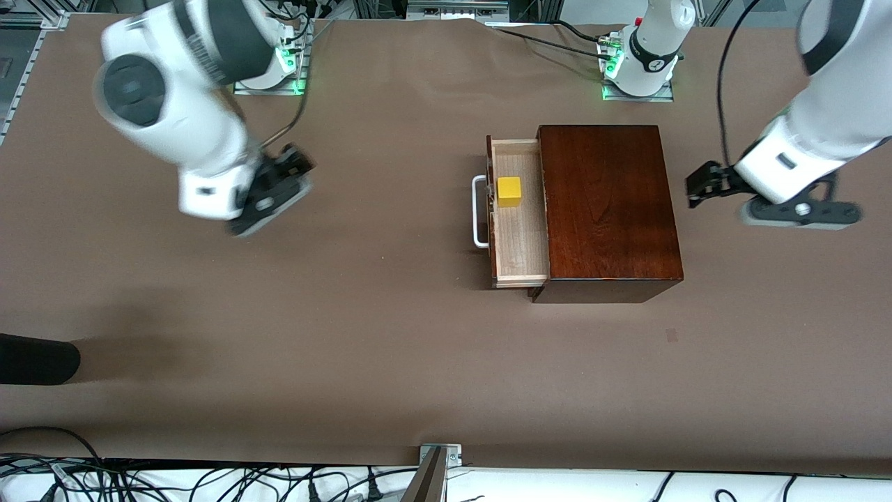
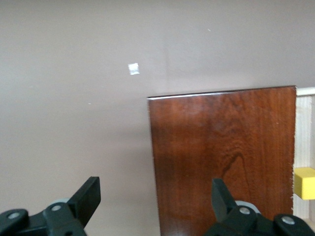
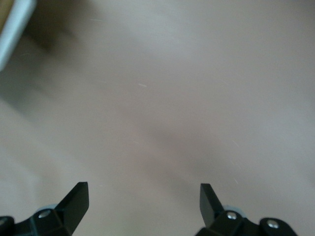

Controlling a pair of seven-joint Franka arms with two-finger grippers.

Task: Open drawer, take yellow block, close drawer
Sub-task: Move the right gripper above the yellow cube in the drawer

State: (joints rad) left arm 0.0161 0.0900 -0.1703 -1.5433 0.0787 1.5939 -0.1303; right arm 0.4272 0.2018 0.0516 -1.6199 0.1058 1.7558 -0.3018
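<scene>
The drawer of the dark reddish-brown wooden box stands pulled out toward the right arm's end, its white bar handle leading. The yellow block sits inside on the pale wood floor, near the drawer front. My right gripper hangs over bare table well short of the handle, open and empty. My left gripper hovers beside the box at the left arm's end, open with nothing held. Its wrist view shows the box top and an edge of the yellow block.
A dark rounded object pokes in at the right arm's end, nearer the camera. A small pale mark lies on the brown table cover nearer the camera than the box. Cables run along the camera-side edge.
</scene>
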